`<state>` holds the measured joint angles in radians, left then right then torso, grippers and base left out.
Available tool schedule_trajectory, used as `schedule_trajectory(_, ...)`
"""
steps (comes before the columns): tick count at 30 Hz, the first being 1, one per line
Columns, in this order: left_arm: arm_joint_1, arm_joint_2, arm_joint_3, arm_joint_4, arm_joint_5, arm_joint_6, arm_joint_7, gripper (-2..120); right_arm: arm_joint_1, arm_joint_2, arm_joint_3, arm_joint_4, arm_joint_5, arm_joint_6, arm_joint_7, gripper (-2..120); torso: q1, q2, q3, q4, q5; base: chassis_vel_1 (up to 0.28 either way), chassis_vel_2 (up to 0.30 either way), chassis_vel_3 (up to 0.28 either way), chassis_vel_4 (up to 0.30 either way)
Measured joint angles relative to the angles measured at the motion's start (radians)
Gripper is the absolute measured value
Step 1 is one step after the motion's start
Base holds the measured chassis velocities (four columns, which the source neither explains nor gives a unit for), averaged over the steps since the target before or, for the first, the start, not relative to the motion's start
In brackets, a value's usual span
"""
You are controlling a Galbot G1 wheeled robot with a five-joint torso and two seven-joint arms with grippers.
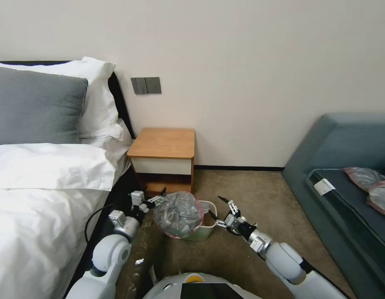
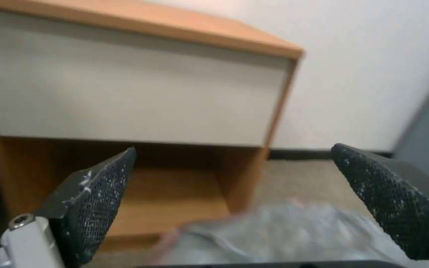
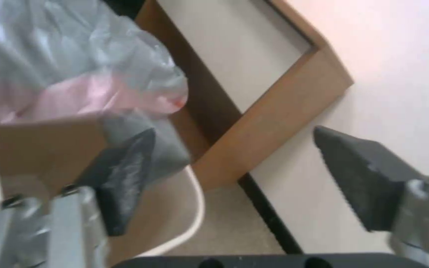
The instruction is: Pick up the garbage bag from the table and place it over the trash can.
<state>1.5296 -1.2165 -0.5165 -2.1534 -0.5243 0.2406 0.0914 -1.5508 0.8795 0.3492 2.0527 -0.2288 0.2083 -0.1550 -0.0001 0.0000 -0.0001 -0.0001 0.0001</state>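
The garbage bag (image 1: 178, 214) sits as a crumpled grey bulge with a pink rim over the left part of the trash can (image 1: 206, 227), whose right side stays uncovered. My left gripper (image 1: 159, 198) is open beside the bag's left edge, just clear of it. Its wrist view has the bag (image 2: 284, 238) below the spread fingers (image 2: 100, 193). My right gripper (image 1: 219, 209) is open at the can's right rim. In the right wrist view one finger (image 3: 125, 175) hangs by the bag (image 3: 75, 67) and the can's rim (image 3: 194, 208). The table (image 1: 163, 143) stands behind, its top bare.
A bed (image 1: 43, 199) with white bedding borders the left side, with a black cable (image 1: 92, 216) by its edge. A teal sofa (image 1: 350, 158) on the right holds two flat plastic bags (image 1: 369, 182). Brown carpet (image 1: 250, 191) lies open between sofa and can.
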Motion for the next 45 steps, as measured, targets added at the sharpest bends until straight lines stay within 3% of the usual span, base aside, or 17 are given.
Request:
schedule_trajectory(2, 0.009, 0.013, 0.011, 0.006, 0.01, 0.007, 0.006, 100, -0.008, -0.009, 0.012, 0.015, 0.009, -0.002, 0.006, 96, 0.0, 0.0, 0.0, 0.0, 0.0001, 0.0, 0.0, 0.0, 0.0)
schedule_trajectory(5, 0.025, 0.022, 0.021, 0.019, 0.023, 0.007, 0.006, 100, -0.013, -0.015, 0.02, 0.024, 0.017, -0.003, 0.011, 100, 0.0, 0.0, 0.0, 0.0001, -0.0002, 0.0, 0.0, 0.0, 0.0)
schedule_trajectory(20, 0.069, 0.027, 0.083, 0.037, 0.047, -0.022, 0.025, 100, -0.008, -0.01, 0.034, 0.037, 0.044, -0.008, 0.029, 100, 0.0, 0.0, 0.0, 0.0001, 0.0, 0.0, 0.0, 0.0, 0.0)
schedule_trajectory(28, 0.062, 0.0, 0.11, 0.07, -0.005, -0.007, -0.087, 99, -0.01, -0.003, 0.031, 0.033, 0.049, -0.006, 0.029, 100, 0.0, 0.0, 0.0, 0.0, -0.0001, 0.0, 0.0, 0.0, 0.0)
schedule_trajectory(35, 0.034, -0.031, 0.118, 0.072, -0.085, 0.1, -0.195, 96, -0.042, 0.014, 0.067, 0.047, 0.071, -0.002, 0.049, 100, 0.0, 0.0, 0.0, 0.0, 0.0, 0.0, 0.0, 0.0, 0.0)
schedule_trajectory(42, 0.029, -0.033, 0.114, 0.07, -0.094, 0.151, -0.232, 96, -0.072, 0.026, 0.103, 0.05, 0.078, 0.008, 0.055, 100, 0.0, 0.0, 0.0, 0.0001, -0.0001, 0.0, 0.0, 0.0, 0.0)
schedule_trajectory(45, 0.02, -0.036, 0.109, 0.067, -0.096, 0.218, -0.237, 94, -0.077, 0.039, 0.105, 0.05, 0.079, 0.012, 0.061, 100, 0.0, 0.0, 0.0, 0.0001, -0.0001, 0.0, 0.0, 0.0, 0.0)
